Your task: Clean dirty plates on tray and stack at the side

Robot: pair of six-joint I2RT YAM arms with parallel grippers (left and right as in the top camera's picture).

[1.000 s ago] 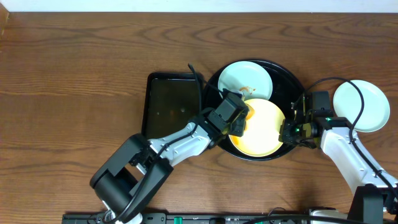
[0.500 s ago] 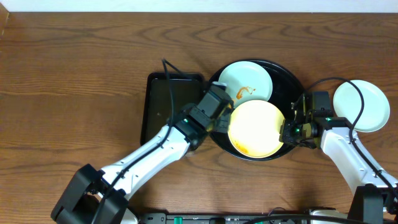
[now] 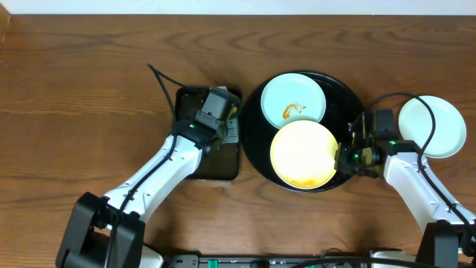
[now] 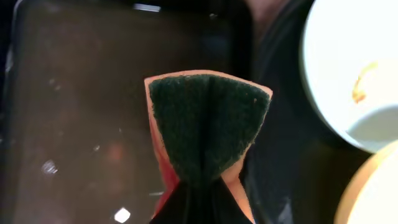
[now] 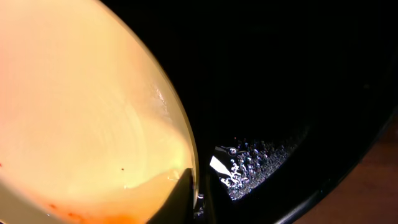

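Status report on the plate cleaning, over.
Left jaws pinch sponge over basin. Right jaws grip yellow plate rim, on tray. Sauced mint plate beside it; nothing blocking.

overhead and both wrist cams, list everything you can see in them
tray: one, glossy black, round, table centre
sauced mint plate: one, pale green with an orange squiggle, on the far part of the tray
yellow plate: one, yellow with orange smears at its near edge, on the near part of the tray
plain mint plate: one, pale green, on the table right of the tray
basin: one, black, rectangular, left of the tray
sponge: one, dark green with an orange edge, over the basin
table: one, brown wood grain
left pincer: shut on the sponge
right pincer: at the yellow plate's right rim, grip unclear
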